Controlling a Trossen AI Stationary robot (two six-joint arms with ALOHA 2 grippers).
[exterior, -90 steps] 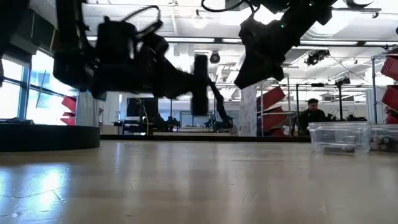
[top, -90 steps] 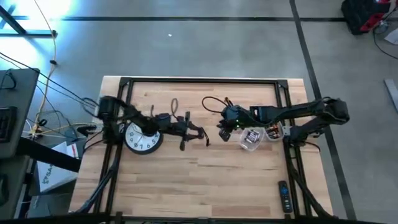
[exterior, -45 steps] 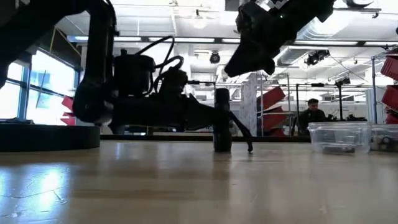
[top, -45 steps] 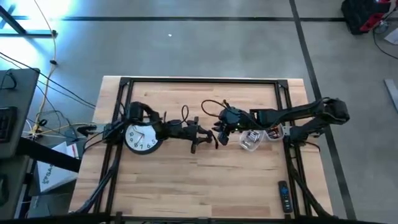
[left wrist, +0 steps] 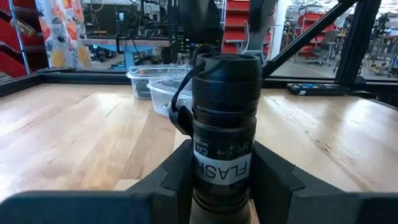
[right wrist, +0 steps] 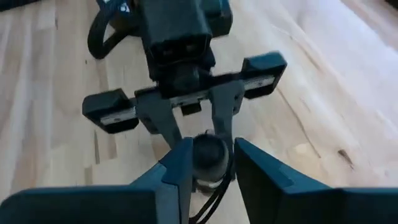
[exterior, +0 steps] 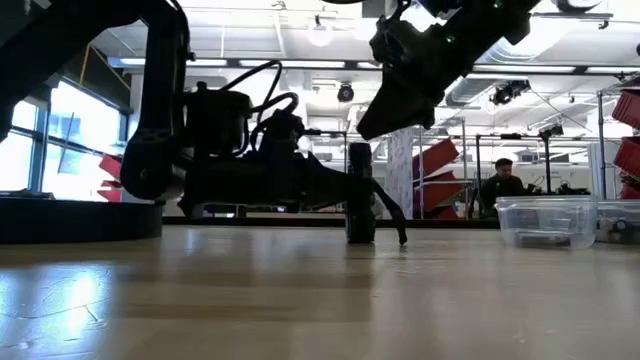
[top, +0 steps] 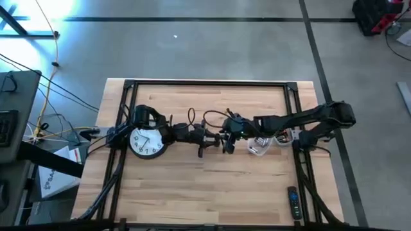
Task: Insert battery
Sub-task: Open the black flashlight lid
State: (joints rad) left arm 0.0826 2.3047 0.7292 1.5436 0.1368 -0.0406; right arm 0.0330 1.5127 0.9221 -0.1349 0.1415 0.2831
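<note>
A black flashlight (exterior: 360,200) with a white label stands upright near the middle of the table. My left gripper (top: 209,138) is shut on it, reaching in from the table's left. My right gripper (top: 228,138) hangs open above it, slanting down from the right. In the right wrist view its fingers (right wrist: 181,163) flank the flashlight's top end (right wrist: 209,152). Batteries show in the clear plastic containers. My left gripper pinches the flashlight's barrel at the labelled part (left wrist: 221,167) between its two fingers. The fingers come in level from the table's left and lie across the barrel. The flashlight stands upright, its bottom end (exterior: 360,238) on the table. My right gripper stands over the flashlight's top (exterior: 360,148); whether it touches it, I cannot tell.
A white wall clock (top: 146,142) lies under my left arm at the table's left. Clear plastic containers (top: 260,145) sit under my right arm, right of the flashlight. A remote (top: 292,202) lies at the near right corner. The near half of the table is bare wood.
My left gripper has carried the flashlight toward the table's right and down, setting it upright on the table, and has then kept still. My right gripper has moved left and slightly down toward the flashlight's top.
</note>
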